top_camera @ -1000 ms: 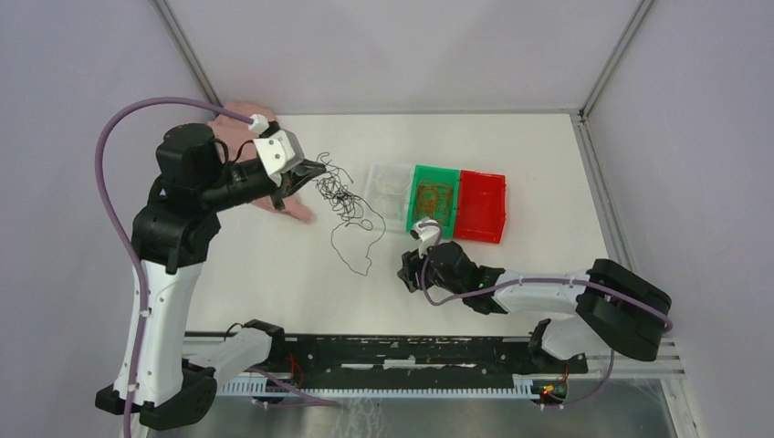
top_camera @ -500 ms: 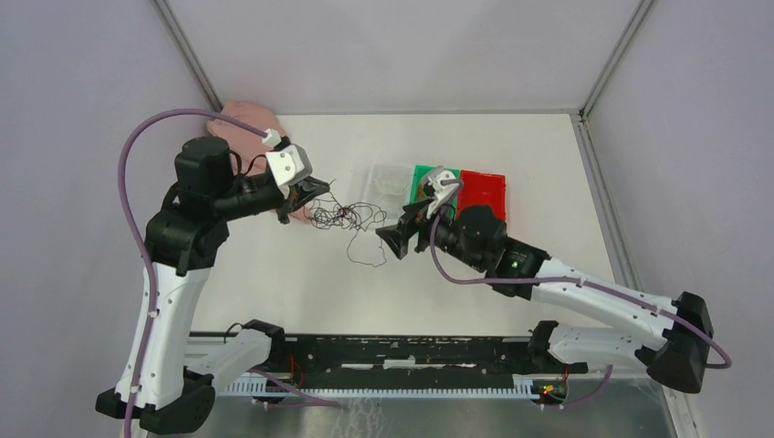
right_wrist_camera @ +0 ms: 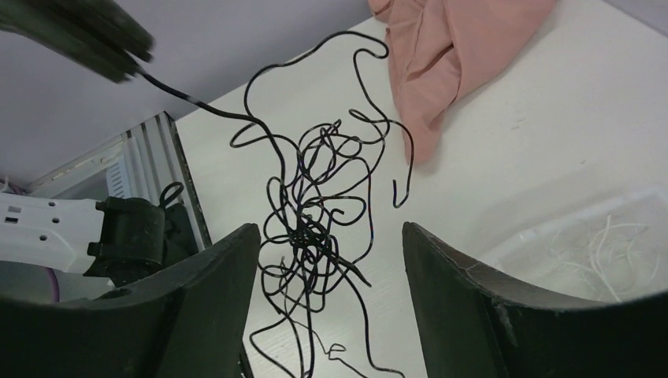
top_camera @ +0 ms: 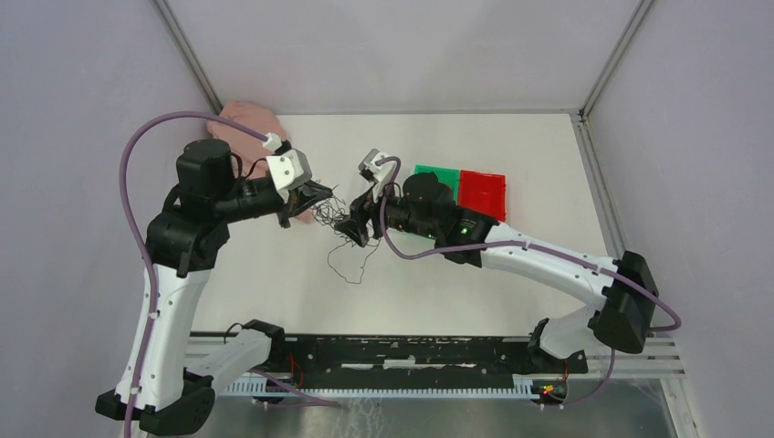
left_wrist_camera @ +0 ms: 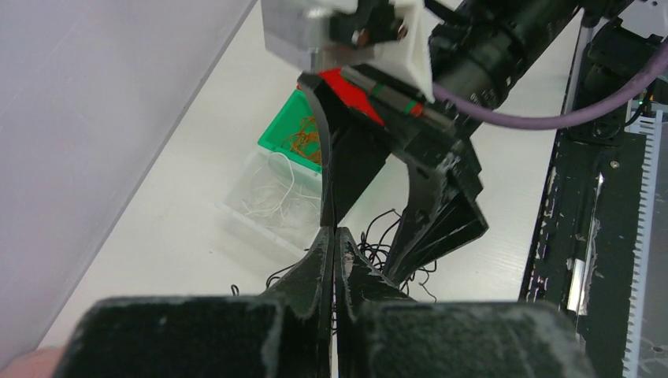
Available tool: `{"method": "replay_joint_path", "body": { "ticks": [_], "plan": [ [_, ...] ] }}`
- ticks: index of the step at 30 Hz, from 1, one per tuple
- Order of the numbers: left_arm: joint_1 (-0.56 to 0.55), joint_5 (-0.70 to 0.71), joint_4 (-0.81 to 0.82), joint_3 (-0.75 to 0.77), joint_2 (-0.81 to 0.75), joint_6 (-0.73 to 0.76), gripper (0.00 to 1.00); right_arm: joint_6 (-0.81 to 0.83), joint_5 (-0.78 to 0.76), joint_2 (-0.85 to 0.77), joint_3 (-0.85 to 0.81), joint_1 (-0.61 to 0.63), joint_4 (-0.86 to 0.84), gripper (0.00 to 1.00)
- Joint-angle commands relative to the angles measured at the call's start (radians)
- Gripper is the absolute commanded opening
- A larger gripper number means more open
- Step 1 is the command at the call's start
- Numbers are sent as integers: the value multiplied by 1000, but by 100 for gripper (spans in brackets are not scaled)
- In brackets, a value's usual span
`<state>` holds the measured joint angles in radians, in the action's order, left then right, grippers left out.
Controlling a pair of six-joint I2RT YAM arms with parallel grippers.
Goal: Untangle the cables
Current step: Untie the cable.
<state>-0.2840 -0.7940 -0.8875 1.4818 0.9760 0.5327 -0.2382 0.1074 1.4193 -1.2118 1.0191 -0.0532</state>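
Cables [top_camera: 336, 215], thin and black, form a loose curly wad above the tabletop [top_camera: 438, 292], left of its middle and nearer the far edge than the near one. The wad lies between a pink cloth [top_camera: 245, 117], which reaches in from the far left corner, and a row of bins. One long strand trails down from it toward the near edge.

The left gripper [top_camera: 320, 191] has its fingers pressed tight together on one black strand. In the right wrist view that strand runs from the fingertips down into the wad.

The right gripper [top_camera: 350, 227] reaches in from the bins' side with its fingers spread wide. The wad sits in the gap between them, and I cannot tell whether either finger touches it.

Toward the far right stand the green bin [top_camera: 436, 172] and the red bin [top_camera: 482, 192], side by side. The clear bin [left_wrist_camera: 266, 211] holds whitish wires, and the green one holds orange loops.
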Motion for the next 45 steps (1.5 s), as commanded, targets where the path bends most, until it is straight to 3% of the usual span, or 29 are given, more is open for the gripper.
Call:
{"method": "replay_joint_path", "body": {
  "ticks": [1,12,27,32,38,45],
  "plan": [
    [-5,-38,19,9,-15,-14,3,-15,22,33,-56,3,-55,71],
    [-6,-60,20,54,-12,-37,3,-47,-57,39,66,3,-104,54],
    [-6,-8,76,163,-5,-70,3,-103,-187,-42,429,2,-200,47],
    [-5,9,84,105,-24,-61,3,-141,-153,-119,484,2,-200,60],
    [-5,3,78,19,-50,-55,3,-138,-41,-208,437,1,-156,77],
    [-6,15,64,11,-62,-30,3,-134,51,-233,426,0,-134,78]
  ]
}}
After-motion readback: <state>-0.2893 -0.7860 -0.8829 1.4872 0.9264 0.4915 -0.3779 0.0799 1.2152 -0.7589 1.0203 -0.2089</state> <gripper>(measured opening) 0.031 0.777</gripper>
